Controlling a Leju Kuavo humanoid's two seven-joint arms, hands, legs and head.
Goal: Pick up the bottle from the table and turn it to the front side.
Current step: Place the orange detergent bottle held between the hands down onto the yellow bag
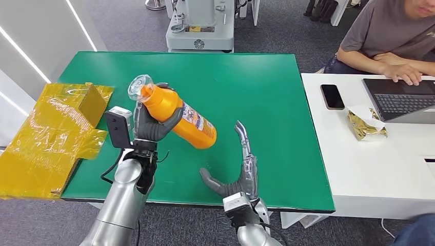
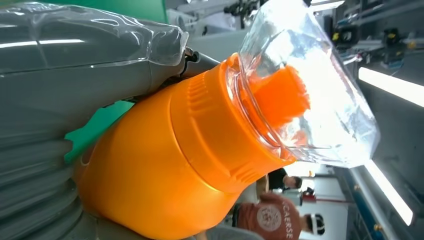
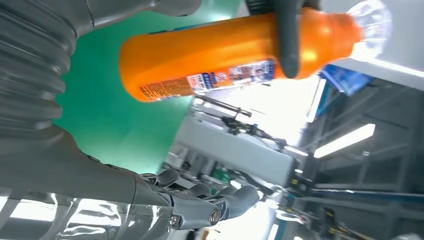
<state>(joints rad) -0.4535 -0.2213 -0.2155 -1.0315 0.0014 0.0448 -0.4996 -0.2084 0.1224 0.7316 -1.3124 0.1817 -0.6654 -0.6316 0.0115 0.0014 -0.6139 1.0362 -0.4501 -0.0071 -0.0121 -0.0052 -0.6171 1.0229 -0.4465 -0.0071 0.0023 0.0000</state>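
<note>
An orange bottle (image 1: pixel 177 117) with a clear cap and a printed label is lifted off the green table (image 1: pixel 256 82), tilted with its cap toward the far left. My left hand (image 1: pixel 151 124) grips it around the upper body, just below the cap. The left wrist view shows the orange bottle (image 2: pixel 165 170) and its clear cap (image 2: pixel 310 85) up close. My right hand (image 1: pixel 238 171) is open over the table's near edge, fingers spread, to the right of the bottle and apart from it. In the right wrist view, the bottle (image 3: pixel 220 55) has a dark finger wrapped across it.
Crumpled yellow plastic wrap (image 1: pixel 51 133) lies over the table's left edge. A white desk (image 1: pixel 369 164) stands to the right with a phone (image 1: pixel 332 96), a snack packet (image 1: pixel 365 124) and a laptop (image 1: pixel 402 97); a person (image 1: pixel 390 36) sits there. A grey machine (image 1: pixel 200 25) stands behind the table.
</note>
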